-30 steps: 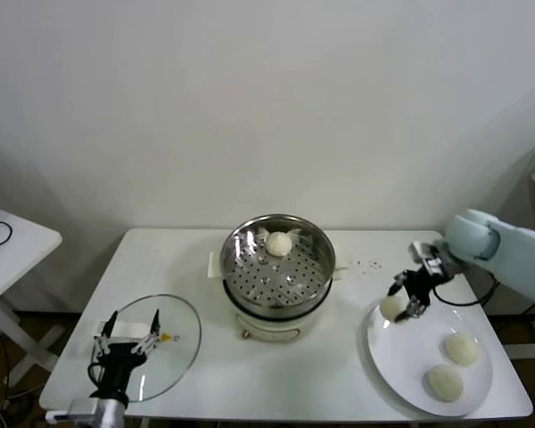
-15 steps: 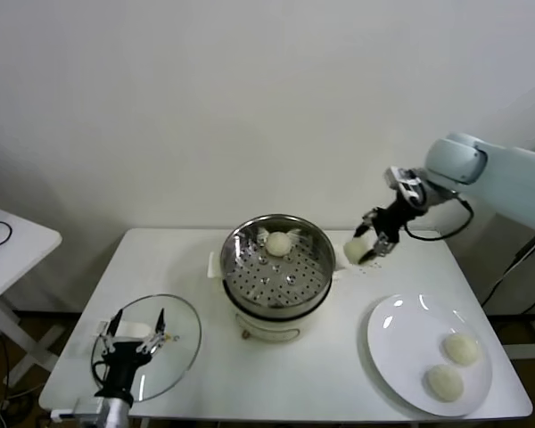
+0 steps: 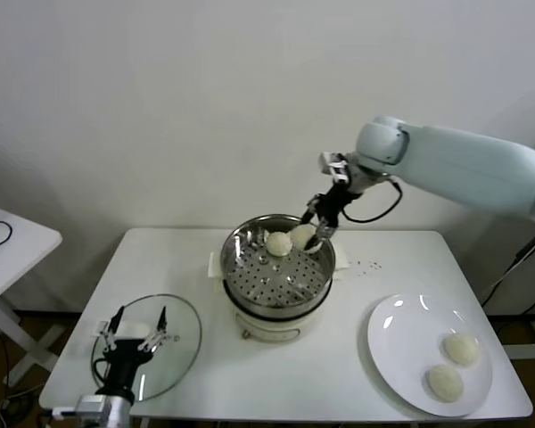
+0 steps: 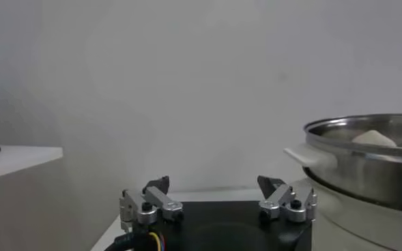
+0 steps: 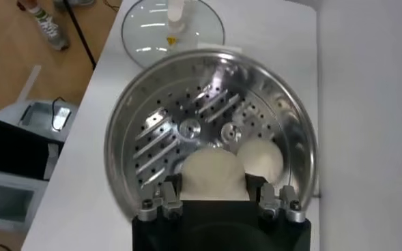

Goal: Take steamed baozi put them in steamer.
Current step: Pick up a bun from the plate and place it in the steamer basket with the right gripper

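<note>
while your right gripper (image 3: 314, 234) hangs over the back rim of the steamer (image 3: 250, 278), it is pinching one bun (image 5: 213, 174) between its two fingers. you can see the fingers pressed on both sides of that held bun in the right wrist view. it is up above the holes in the steamer floor, not set down yet.

another bun (image 3: 278, 242) already sits inside the steamer, at the back, just beside the one you hold. two more buns (image 3: 462, 348) wait on the white plate (image 3: 401, 334), well off to the right of the steamer and nearer the robot.

these buns look soft and light, like little pillows. they will likely squash or dent if you squeeze hard, and the smooth skin may stick a bit to the fingers. hold each one by its round sides, low on the dome, with a gentle squeeze. when you let go, open slowly so the bun drops flat and does not roll onto its neighbour.

your left gripper (image 4: 218, 193) waits with its fingers spread wide, holding nothing. it is well to the left of the steamer, over the glass lid (image 3: 180, 334) lying on the table (image 3: 339, 374).
</note>
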